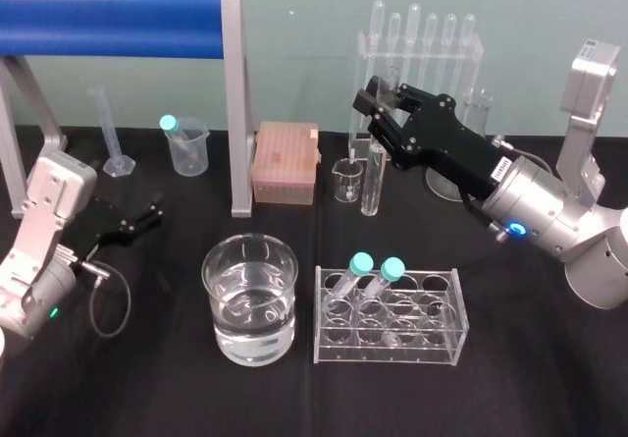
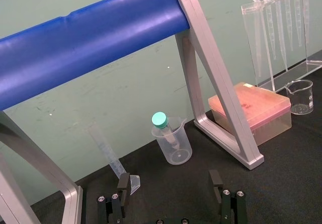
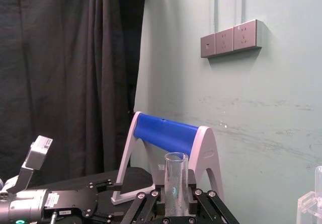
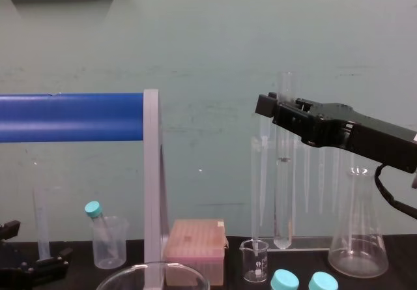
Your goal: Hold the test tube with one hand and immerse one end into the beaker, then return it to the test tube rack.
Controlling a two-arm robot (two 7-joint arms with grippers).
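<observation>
Black right gripper, raised at the table's back: fingers clenched on long clear glass test tube, hanging upright, gripped near its flared rim. Large wide water-filled glass beaker and clear plastic test tube rack: nearer front, well apart from tube. Black left gripper: parked low at left, fingers spread.

"Where's the test tube?"
"Upright in the right tool, clear, open end up, towards the back of the table."
"And the beaker?"
"Near the front, wide, part full of clear liquid, just left of the rack."
</observation>
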